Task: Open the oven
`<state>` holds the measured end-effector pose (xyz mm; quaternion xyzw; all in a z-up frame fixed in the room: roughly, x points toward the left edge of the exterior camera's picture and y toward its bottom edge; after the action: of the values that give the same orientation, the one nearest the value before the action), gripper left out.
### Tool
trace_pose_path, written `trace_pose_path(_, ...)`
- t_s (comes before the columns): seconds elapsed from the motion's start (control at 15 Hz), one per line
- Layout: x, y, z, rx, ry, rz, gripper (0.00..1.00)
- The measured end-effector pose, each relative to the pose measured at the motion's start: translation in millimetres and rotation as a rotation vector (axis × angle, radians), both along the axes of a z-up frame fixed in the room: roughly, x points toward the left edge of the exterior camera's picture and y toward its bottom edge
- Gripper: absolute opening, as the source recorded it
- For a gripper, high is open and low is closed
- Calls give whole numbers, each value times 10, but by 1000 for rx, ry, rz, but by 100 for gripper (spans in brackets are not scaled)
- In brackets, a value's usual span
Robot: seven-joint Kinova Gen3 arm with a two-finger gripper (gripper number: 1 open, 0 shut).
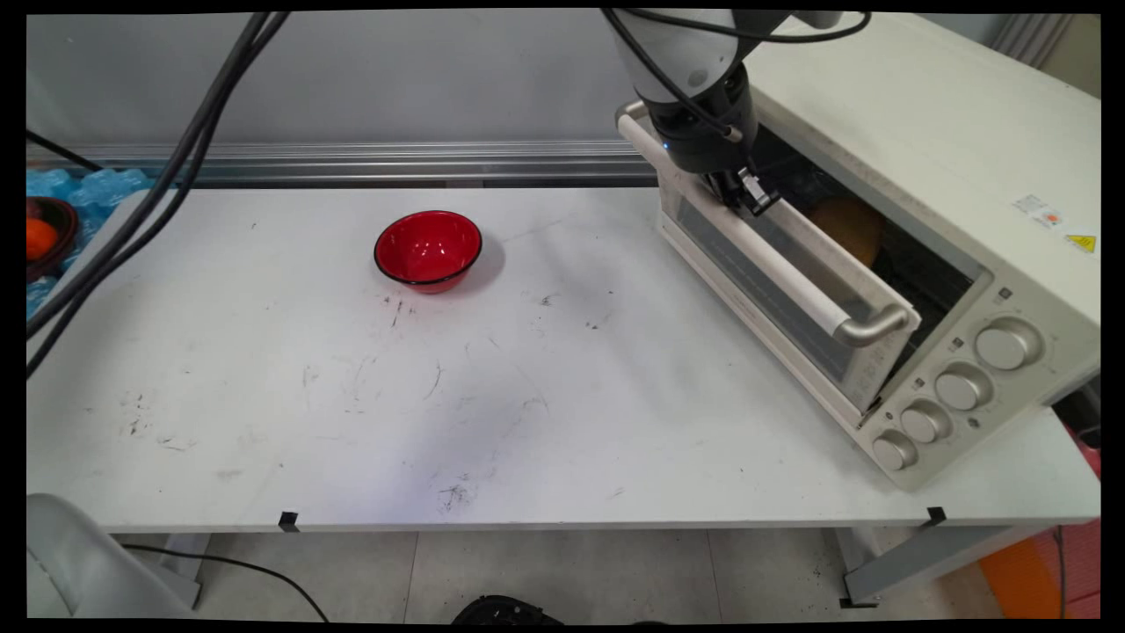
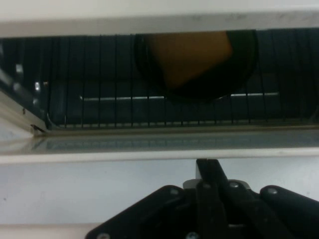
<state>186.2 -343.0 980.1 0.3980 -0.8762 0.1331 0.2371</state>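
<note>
A white toaster oven (image 1: 923,132) stands at the table's right, its door (image 1: 773,308) partly open and leaning outward. My gripper (image 1: 751,195) is at the door's upper edge, just behind the white bar handle (image 1: 765,255), nearer its far end. In the hand view my gripper (image 2: 209,168) is shut, fingertips together with nothing between them, close to the door's edge (image 2: 99,155). Inside, an orange-brown item (image 1: 848,229) lies on a dark round dish (image 2: 246,64) on the wire rack (image 2: 99,94). The same item (image 2: 192,55) fills the top middle of the hand view.
A red bowl (image 1: 428,251) sits empty on the white table (image 1: 352,422), well left of the oven. Several knobs (image 1: 962,387) line the oven's near end. Black cables (image 1: 158,176) hang at the left. A dark bowl holding something orange (image 1: 39,237) is at the far left edge.
</note>
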Motion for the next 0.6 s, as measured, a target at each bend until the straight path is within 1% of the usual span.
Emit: trace_pose_path(0.6,111,26,-190,24,6,4,0)
